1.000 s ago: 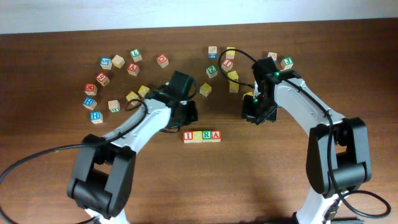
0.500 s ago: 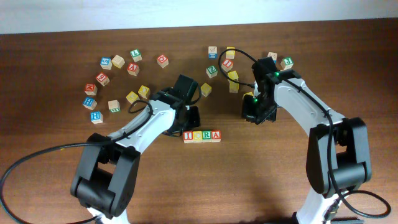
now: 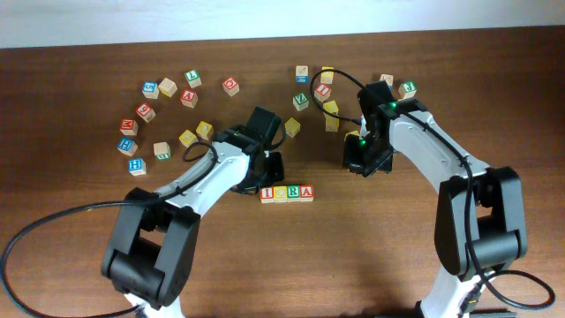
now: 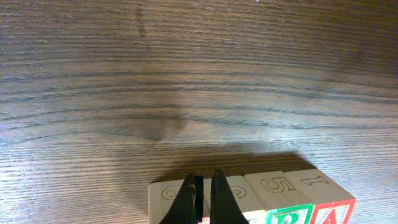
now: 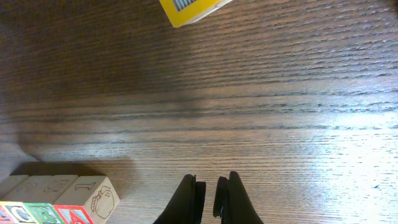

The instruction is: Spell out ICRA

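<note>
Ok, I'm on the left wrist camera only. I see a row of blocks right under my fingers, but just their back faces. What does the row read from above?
Observer: The row of blocks is four long and straight, with the blocks touching. From overhead it reads I, then one too small to read, then R, A.
Operator: Where's the other arm?
Observer: The right gripper is off to the right of the row, apart from it. Its fingers are together and hold nothing.
Operator: Anything close to it?
Observer: A yellow block lies on the table just beyond its fingertips, not touching them.
</note>
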Controlling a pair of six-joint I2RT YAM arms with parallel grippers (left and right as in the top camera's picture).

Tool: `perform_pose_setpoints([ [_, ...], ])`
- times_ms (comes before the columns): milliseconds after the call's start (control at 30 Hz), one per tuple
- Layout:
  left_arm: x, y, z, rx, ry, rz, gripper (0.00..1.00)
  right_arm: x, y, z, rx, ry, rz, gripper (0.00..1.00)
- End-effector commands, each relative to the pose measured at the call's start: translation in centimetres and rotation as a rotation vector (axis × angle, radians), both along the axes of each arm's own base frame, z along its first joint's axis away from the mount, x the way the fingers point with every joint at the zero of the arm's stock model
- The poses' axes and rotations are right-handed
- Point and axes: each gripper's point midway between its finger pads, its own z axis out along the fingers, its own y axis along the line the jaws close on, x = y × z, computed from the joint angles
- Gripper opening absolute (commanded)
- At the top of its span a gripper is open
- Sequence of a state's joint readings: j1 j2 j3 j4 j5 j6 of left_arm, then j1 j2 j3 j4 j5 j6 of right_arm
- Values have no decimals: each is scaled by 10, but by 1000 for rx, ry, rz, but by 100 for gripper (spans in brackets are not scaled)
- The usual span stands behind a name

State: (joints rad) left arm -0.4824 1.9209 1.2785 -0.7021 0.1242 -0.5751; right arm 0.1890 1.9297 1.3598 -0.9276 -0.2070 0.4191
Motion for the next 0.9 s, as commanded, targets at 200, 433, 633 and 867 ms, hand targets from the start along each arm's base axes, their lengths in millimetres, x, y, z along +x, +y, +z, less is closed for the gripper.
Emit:
perform_pose_setpoints([
  [200, -1, -3, -1, -6, 12, -20, 0, 6, -3, 6, -5, -22, -7, 4],
  [433, -2, -4, -1, -11, 15, -21, 0, 6, -3, 6, -5, -22, -7, 4],
  [633, -3, -6, -1, -23, 21, -25, 0, 6, -3, 6, -5, -23, -7, 4],
  [867, 16, 11, 5, 32, -36, 18, 0, 5, 0, 6, 7, -19, -4, 4],
])
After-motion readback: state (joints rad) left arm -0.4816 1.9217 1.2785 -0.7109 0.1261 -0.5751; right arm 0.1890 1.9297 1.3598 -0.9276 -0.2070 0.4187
